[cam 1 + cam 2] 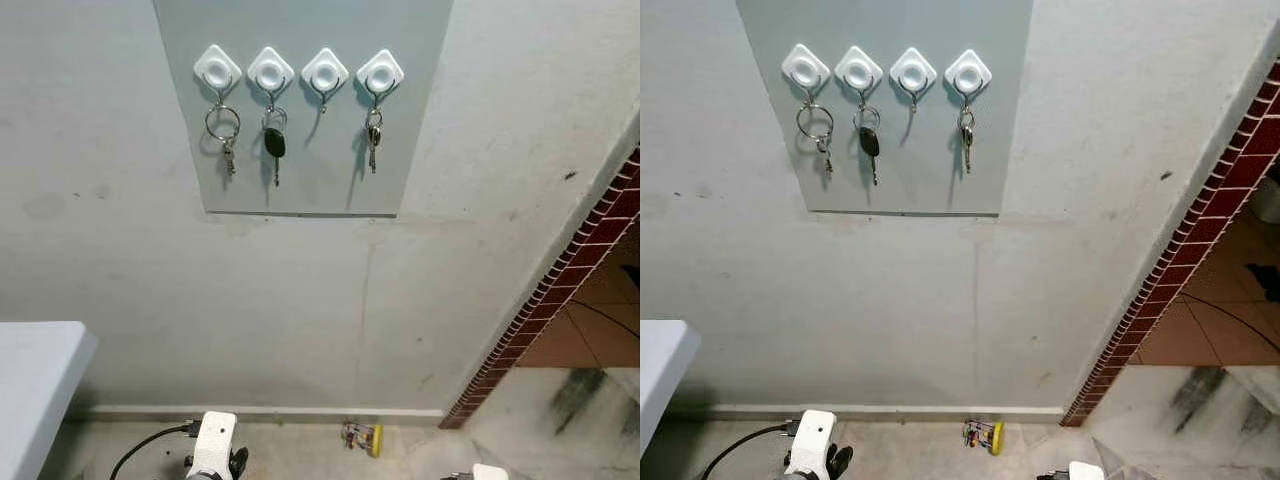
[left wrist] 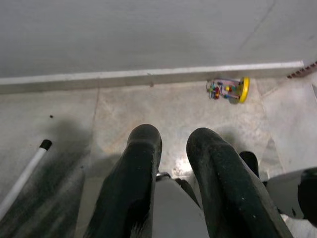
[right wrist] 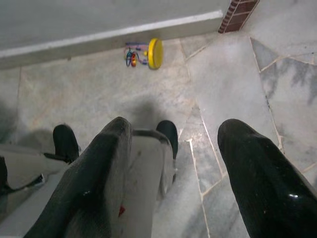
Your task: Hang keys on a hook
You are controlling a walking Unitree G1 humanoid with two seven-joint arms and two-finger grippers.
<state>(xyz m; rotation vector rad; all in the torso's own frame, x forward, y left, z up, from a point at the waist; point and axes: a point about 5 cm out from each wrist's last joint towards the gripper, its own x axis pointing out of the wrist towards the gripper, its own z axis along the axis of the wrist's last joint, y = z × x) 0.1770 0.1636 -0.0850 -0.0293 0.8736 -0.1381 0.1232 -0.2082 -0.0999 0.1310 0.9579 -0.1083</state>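
Observation:
Four white diamond-shaped hooks sit in a row on a grey panel (image 1: 300, 170) on the wall ahead, high up. A large ring with small keys (image 1: 223, 128) hangs on the first hook from the left. A black-headed key (image 1: 274, 142) hangs on the second. The third hook (image 1: 325, 73) is bare. A small bunch of keys (image 1: 373, 135) hangs on the fourth. Both arms hang low, pointing at the floor. My left gripper (image 2: 173, 136) holds nothing, its fingers a narrow gap apart. My right gripper (image 3: 178, 126) is open wide and holds nothing.
A white table corner (image 1: 35, 380) juts in at the lower left. A red brick-tiled wall edge (image 1: 560, 270) runs diagonally at the right, with an opening beyond. A small colourful toy with a yellow wheel (image 1: 362, 437) lies on the floor by the skirting. A white table leg stands near my left side.

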